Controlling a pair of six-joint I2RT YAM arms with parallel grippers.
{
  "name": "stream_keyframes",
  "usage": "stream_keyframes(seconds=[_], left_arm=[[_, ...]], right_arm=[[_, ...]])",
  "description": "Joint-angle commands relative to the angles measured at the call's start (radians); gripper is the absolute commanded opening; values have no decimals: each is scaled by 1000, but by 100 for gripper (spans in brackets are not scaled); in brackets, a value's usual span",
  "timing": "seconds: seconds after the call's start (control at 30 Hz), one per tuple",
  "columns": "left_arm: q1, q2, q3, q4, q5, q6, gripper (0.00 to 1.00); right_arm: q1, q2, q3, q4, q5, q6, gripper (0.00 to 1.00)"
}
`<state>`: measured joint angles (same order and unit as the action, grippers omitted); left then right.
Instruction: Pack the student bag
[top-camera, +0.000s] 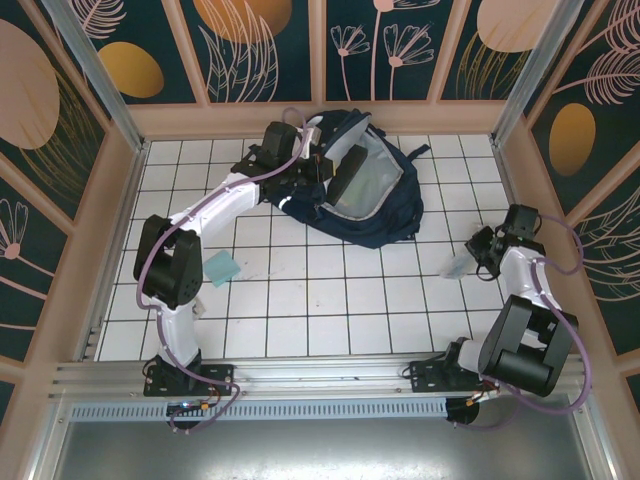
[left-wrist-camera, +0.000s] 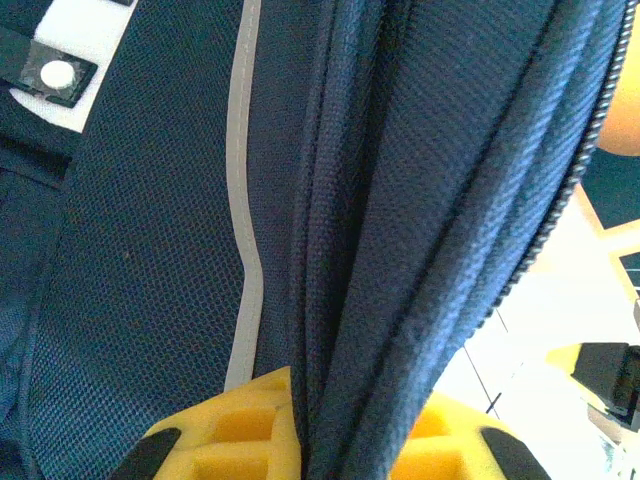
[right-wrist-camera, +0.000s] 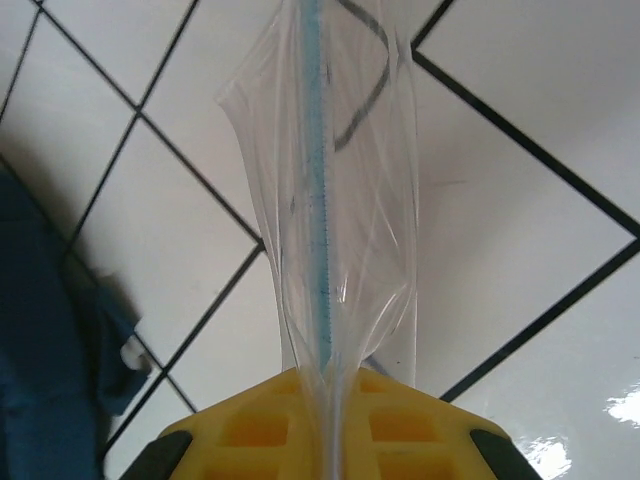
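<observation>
Tabletop of white tiles, from the left: a small teal sheet, too small to identify, lies just beside the left arm. The left gripper is clamped on a fold of the student bag, whose navy fabric hides the inner faces of its yellow fingers. The bag lies at the far centre of the table with its main compartment gaping; the contents are hard to make out. At right, the right gripper pinches a clear plastic pouch with a thin blue strip inside. The pouch's far end is cut off in the wrist view, and whether it touches the tiles is unclear.
</observation>
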<state>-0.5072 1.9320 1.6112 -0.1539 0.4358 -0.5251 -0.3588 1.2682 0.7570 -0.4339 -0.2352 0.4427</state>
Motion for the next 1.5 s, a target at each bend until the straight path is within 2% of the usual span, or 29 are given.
stream_keyframes(seconds=[0.0, 0.17, 0.3, 0.43, 0.6, 0.77, 0.87, 1.03, 1.2, 1.27, 1.4, 1.47], left_arm=[[7, -90, 7, 129, 31, 29, 0], [9, -88, 10, 121, 30, 33, 0], [9, -98, 17, 122, 43, 29, 0], [10, -99, 34, 107, 56, 27, 0], [9, -98, 41, 100, 76, 6, 0], [9, -118, 51, 105, 91, -21, 0], [9, -127, 54, 112, 86, -36, 0], [3, -121, 47, 176, 139, -100, 0], [-28, -117, 61, 170, 182, -118, 0], [-39, -118, 69, 163, 199, -122, 0], [-44, -112, 86, 144, 189, -111, 0], [-42, -97, 99, 133, 174, -101, 0]], right_arm=[[22, -22, 79, -41, -60, -4, 10], [99, -41, 161, -6, -155, 60, 8], [242, -8, 198, 170, -205, 195, 8], [403, 135, 298, 360, -205, 281, 10], [541, 376, 485, 474, -183, 290, 10], [582, 567, 569, 611, -205, 383, 11], [610, 641, 552, 739, -236, 485, 11], [676, 743, 574, 842, -230, 585, 11], [720, 865, 668, 938, -232, 691, 12], [744, 909, 733, 934, -219, 702, 12], [790, 1016, 941, 724, -206, 635, 16], [791, 1023, 957, 651, -195, 600, 22]])
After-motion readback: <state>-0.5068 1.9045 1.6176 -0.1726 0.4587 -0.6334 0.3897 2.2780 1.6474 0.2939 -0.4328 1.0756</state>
